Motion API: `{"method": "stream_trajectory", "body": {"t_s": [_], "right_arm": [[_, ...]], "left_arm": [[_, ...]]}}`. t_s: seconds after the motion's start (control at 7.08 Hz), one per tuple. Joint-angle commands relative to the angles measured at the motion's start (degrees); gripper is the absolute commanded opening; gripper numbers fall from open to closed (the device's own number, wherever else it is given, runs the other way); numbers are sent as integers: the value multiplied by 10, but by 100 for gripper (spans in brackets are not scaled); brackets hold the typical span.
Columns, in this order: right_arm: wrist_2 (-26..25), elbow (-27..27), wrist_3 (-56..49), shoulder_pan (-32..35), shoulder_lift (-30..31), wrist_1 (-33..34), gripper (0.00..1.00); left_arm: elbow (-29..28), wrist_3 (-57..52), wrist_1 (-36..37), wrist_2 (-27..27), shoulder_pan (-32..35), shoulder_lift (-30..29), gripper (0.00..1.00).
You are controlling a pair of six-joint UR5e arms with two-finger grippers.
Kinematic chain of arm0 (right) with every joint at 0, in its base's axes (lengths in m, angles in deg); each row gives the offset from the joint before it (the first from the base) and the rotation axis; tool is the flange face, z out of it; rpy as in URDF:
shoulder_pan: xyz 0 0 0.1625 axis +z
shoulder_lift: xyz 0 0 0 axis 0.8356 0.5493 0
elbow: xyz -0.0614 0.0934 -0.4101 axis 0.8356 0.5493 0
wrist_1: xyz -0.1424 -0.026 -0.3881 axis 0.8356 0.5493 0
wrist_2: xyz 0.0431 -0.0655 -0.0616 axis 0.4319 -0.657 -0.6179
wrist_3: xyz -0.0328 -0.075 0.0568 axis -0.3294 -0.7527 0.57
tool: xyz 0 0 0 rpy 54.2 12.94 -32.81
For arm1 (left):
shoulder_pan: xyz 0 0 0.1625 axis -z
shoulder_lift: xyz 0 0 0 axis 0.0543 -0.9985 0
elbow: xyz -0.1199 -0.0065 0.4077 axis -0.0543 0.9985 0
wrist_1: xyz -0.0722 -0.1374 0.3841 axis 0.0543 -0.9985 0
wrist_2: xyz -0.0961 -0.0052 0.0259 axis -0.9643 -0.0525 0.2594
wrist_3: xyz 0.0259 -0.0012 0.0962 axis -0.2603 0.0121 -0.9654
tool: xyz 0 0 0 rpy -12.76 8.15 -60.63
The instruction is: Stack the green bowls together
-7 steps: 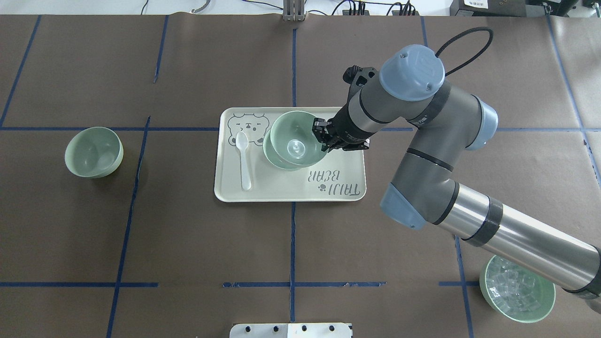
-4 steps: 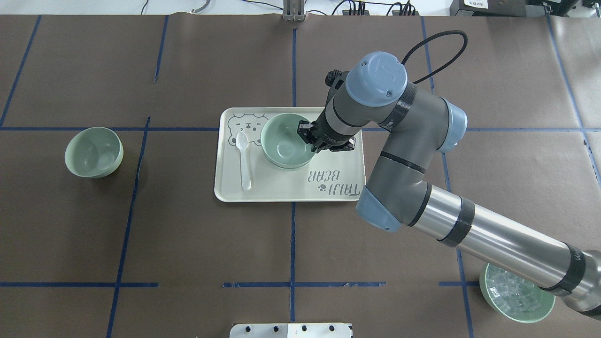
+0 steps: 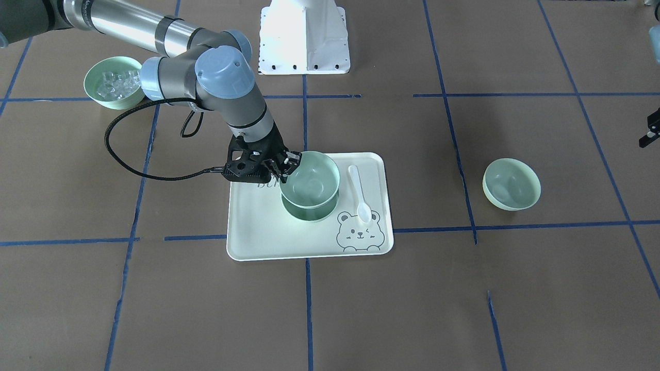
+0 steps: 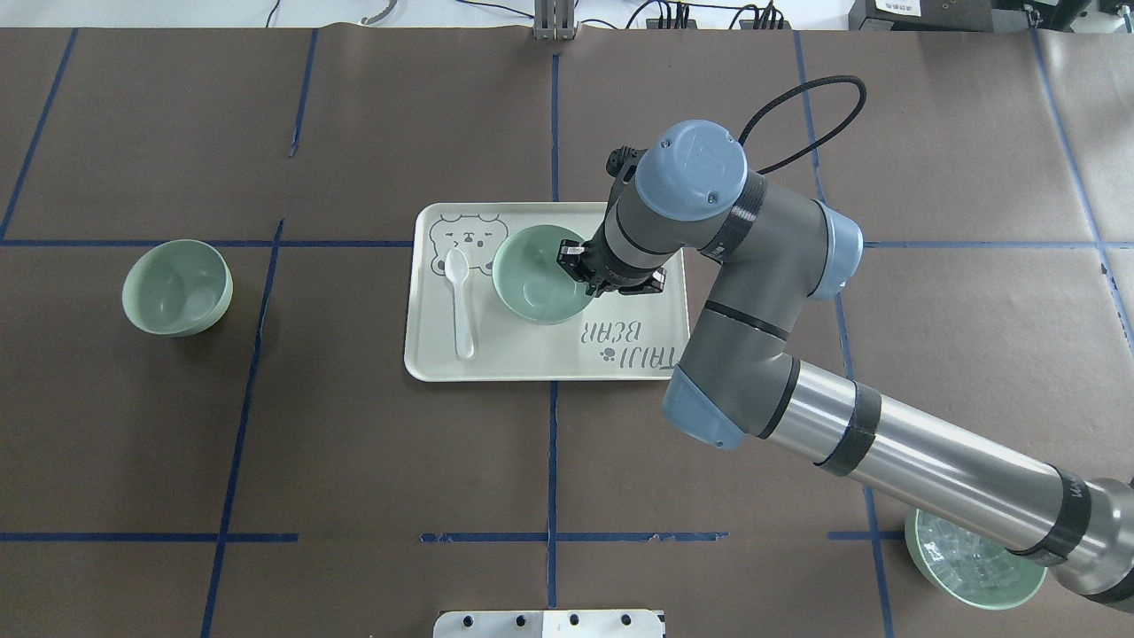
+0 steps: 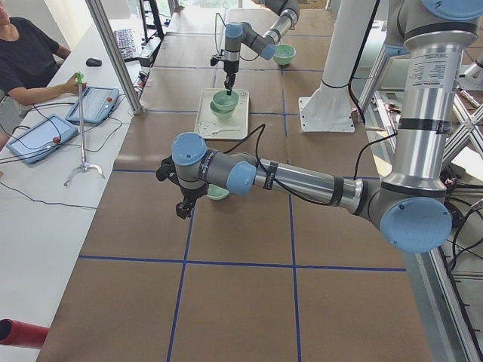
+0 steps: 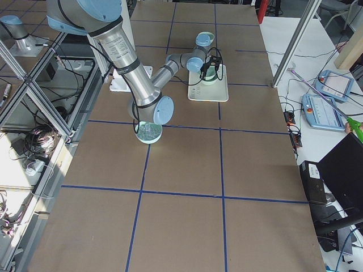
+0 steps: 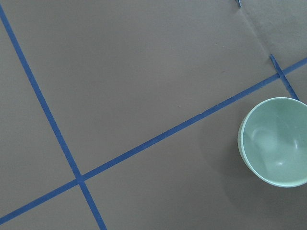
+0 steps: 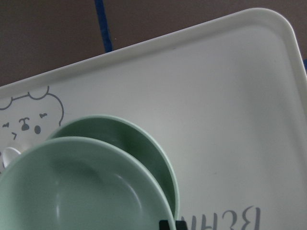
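Right jaws: clenched on the rim of the upper green bowl (image 3: 312, 178), one finger inside the wall and one outside, on the robot's-right side of the rim. That bowl sits partly down in the lower green bowl (image 3: 308, 212). In the wrist view it's off-centre, with a crescent of the lower rim showing, so it's prob. not fully seated. Both are on the bear-printed tray (image 3: 258, 247), about mid-tray.

Left jaws: only a dark edge shows in the front view and they're small in the side view, but they're wide open and empty. The wrist cam looks down at the third green bowl (image 4: 175, 288), which is on the counter (image 4: 354, 461), well apart from the tray on the robot's left.

Handling (judged): bowls look light, stiff, glossy plastic, so slippery. A rim pinch is the only real hold, as the round wall gives no other purchase. A nested bowl can prob. tip or skate if let go off-centre. Not fragile-looking.

Counts:
- 3 plain green bowls: 2 on the tray, 1 off it.
- 1 white spoon (image 4: 461, 306), on the tray next to the bear print, just beside the bowl pair.
- 1 tray.
- 1 green bowl of clear cubes (image 3: 111, 87), well apart from the tray, robot's right, near the base. Not part of the stack.
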State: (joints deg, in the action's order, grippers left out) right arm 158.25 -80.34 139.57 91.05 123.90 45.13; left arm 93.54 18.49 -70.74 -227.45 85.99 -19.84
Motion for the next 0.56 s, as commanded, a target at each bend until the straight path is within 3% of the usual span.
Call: {"method": "stream_trajectory", "body": {"t_s": [0.0, 0.14, 0.42], "right_arm": [[-4, 18, 0, -1, -11, 0, 21], [-22, 19, 1, -1, -18, 1, 99], [-24, 30, 0, 1, -29, -2, 100]], "left_arm": [[0, 0, 0, 0, 0, 0, 100], [0, 0, 0, 0, 0, 0, 100], [0, 9, 0, -1, -1, 0, 100]]}}
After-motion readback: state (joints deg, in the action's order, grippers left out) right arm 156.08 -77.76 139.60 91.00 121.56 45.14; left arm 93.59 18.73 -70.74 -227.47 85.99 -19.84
